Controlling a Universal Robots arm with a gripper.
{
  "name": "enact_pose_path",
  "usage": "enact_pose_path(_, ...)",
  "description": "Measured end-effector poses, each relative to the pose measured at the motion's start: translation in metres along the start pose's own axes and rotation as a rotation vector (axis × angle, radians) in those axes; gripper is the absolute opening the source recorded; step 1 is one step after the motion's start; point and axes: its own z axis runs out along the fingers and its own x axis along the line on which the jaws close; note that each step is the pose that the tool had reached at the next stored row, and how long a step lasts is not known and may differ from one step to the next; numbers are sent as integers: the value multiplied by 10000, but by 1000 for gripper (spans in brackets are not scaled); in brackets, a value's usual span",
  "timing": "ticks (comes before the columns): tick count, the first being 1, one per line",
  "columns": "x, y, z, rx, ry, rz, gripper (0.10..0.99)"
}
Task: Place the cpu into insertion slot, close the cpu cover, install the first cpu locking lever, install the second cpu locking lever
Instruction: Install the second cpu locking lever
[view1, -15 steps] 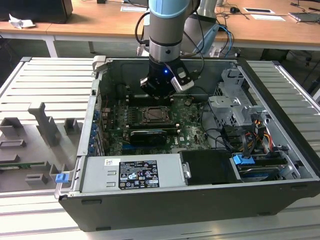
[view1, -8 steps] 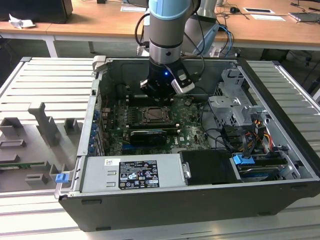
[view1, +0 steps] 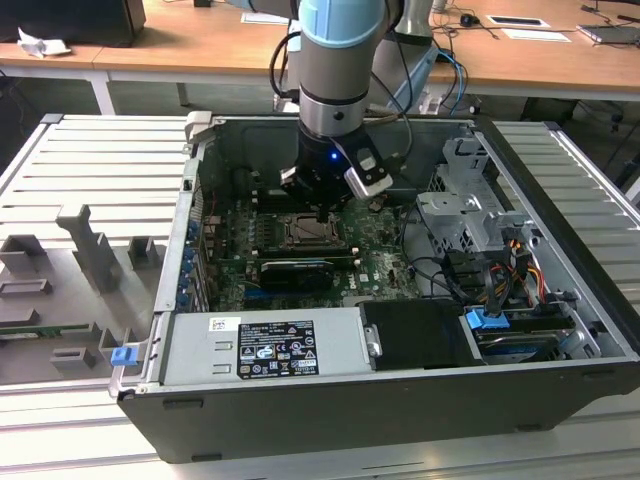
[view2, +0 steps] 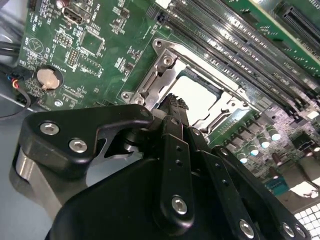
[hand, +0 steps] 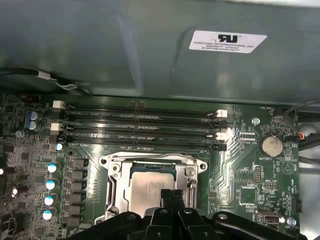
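We see the fingers (hand: 172, 196) pressed together with no gap between them, their tips low over the near edge of the cpu (hand: 149, 186). In the second wrist view the same closed fingers (view2: 175, 107) hang just above the pale chip (view2: 197, 95). The cpu lies flat inside the insertion slot (hand: 120, 197), and the cpu cover (hand: 150, 161) is down around it, its silver frame bordering the chip. Beyond the slot run the long black memory slots (hand: 140, 125) on the green motherboard (hand: 240, 170). In the exterior view the arm (view1: 338, 60) reaches down into the open computer case (view1: 330, 420), which rests on a ribbed grey desk (view1: 60, 180).
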Motion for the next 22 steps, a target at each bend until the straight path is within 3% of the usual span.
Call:
enact_pose_path(6, -2, -16, -63, -4, -2, -1, 106)
enact_pose_path(12, 7, -176, -82, -21, -2, 1, 106)
enact_pose_path(17, 4, -178, -172, -21, -2, 0, 106)
enact_pose_path(22, 9, -244, -178, -59, -4, 2, 106)
